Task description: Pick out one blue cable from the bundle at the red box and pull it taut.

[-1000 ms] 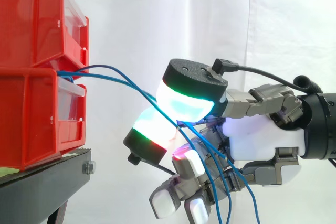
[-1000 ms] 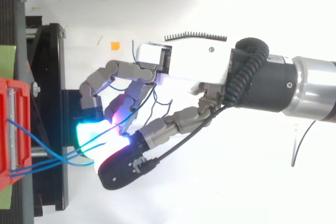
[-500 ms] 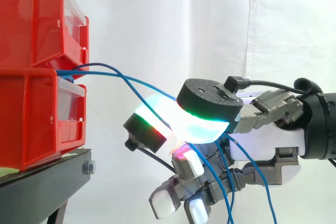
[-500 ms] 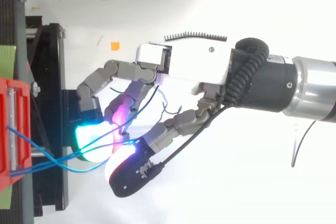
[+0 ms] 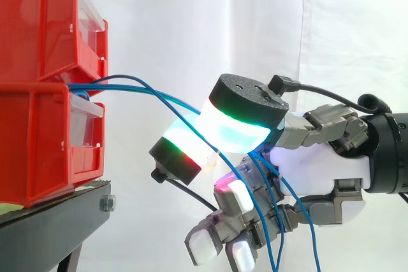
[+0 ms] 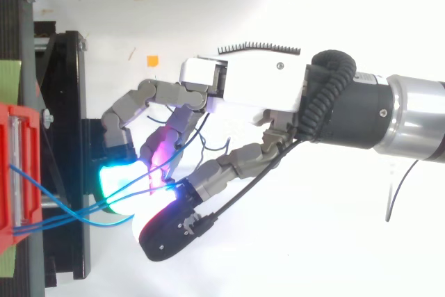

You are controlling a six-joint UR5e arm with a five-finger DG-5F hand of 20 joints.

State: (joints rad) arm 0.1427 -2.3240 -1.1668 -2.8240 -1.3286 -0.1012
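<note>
Two stacked red bins (image 5: 38,151) stand at the left on a black stand (image 5: 51,224). A few thin blue cables (image 5: 148,93) come out between the bins and run right in a shallow arc. They pass between the hand's large glowing thumb pad (image 5: 239,122) and a finger pad (image 5: 182,156), then hang down past the palm. The hand (image 5: 319,170) is just right of the bins, fingers curled, pinching the cables. From above, the cables (image 6: 49,217) leave the red bin (image 6: 10,179) and reach the lit pads of the hand (image 6: 250,88).
A white curtain hangs behind the work. The black stand (image 6: 69,102) lies under the fingertips in the top view. An orange mark (image 6: 152,61) and a thin dark wire (image 6: 400,186) lie on the white floor.
Half a second ago the thumb pad had swung down and away from the finger pad. It has now come back up and closed against it, with the cables between them.
</note>
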